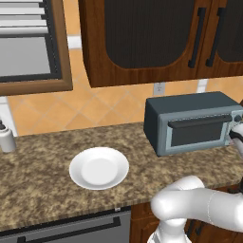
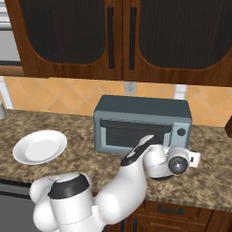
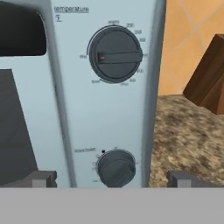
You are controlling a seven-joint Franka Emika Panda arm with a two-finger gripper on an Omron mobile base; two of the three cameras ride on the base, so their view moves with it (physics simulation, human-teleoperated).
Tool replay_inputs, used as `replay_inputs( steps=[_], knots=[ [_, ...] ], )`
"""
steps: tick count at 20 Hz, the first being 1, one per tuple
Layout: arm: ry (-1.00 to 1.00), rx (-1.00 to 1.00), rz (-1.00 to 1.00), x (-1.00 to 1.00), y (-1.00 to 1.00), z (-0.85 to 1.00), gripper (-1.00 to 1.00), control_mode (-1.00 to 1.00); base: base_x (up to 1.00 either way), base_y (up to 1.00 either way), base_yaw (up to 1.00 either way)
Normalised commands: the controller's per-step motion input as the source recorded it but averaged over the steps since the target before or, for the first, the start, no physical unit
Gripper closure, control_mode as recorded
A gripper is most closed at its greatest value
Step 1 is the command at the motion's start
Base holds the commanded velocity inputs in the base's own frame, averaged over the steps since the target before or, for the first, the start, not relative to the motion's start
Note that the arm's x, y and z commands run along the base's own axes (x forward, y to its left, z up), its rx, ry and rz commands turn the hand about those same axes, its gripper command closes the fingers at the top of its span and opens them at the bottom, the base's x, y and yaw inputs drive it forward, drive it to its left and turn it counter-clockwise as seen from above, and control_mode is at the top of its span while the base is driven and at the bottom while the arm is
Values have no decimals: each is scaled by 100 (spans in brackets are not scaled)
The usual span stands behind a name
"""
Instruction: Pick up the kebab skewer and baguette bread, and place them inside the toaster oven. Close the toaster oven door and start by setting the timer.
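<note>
Hand view: end effector (image 3: 112, 178) spread wide, empty, straddling the lower knob (image 3: 116, 168).

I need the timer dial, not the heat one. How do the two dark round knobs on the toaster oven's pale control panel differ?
The upper knob is larger, sits under the word "temperature", and has a horizontal bar grip with a red mark. The lower knob is smaller, low on the panel, and lies between the gripper's fingertips. Both are dark grey, round and ringed by small print.

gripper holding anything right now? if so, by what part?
Nothing held. The gripper is open, its fingertips standing apart on either side of the lower knob on the toaster oven, not gripping it.
</note>
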Motion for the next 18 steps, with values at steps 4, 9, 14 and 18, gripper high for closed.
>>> replay_inputs(
  steps=[4, 9, 14, 18],
  knots=[
    [-3, 0, 0, 0, 0, -38, -100, -100, 0, 0, 0],
    [-2, 0, 0, 8, 0, -9, -100, -100, 0, 0, 0],
    [-2, 0, 0, 26, 0, 0, -100, -100, 0, 0, 0],
    [0, 1, 0, 11, 0, 0, -100, -100, 0, 0, 0]
  ],
)
